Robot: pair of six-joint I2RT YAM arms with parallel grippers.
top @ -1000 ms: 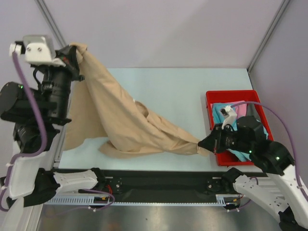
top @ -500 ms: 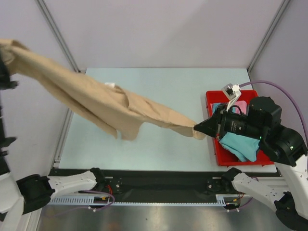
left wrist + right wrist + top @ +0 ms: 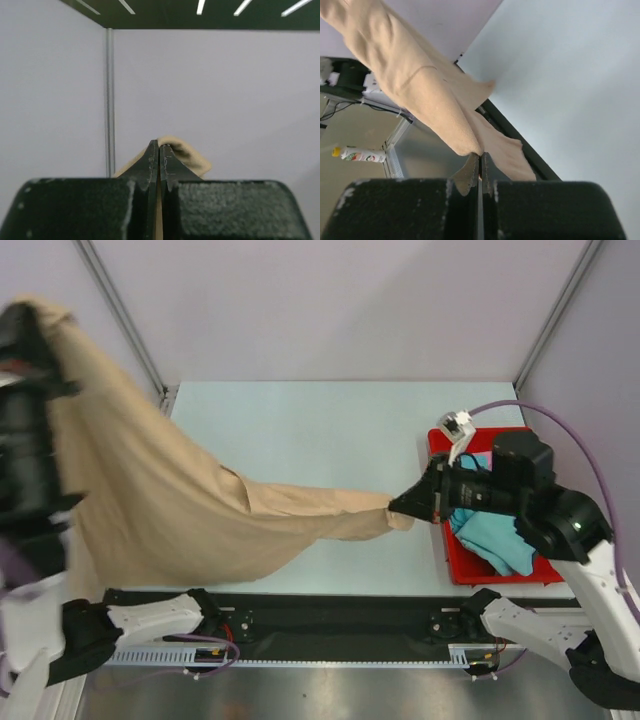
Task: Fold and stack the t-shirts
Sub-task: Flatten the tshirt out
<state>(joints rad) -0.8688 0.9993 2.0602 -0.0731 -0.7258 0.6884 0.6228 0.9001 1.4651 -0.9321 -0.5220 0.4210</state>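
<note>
Right gripper, just left of the red bin, and left gripper, far left of it, are both pinching the tan t-shirt, which is sagging between them: soft, light, probably best held at corners.

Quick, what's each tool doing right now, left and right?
Left tool: closed, pinching a corner of the tan t-shirt.
Right tool: closed, gripping the other end of the same shirt.
</note>
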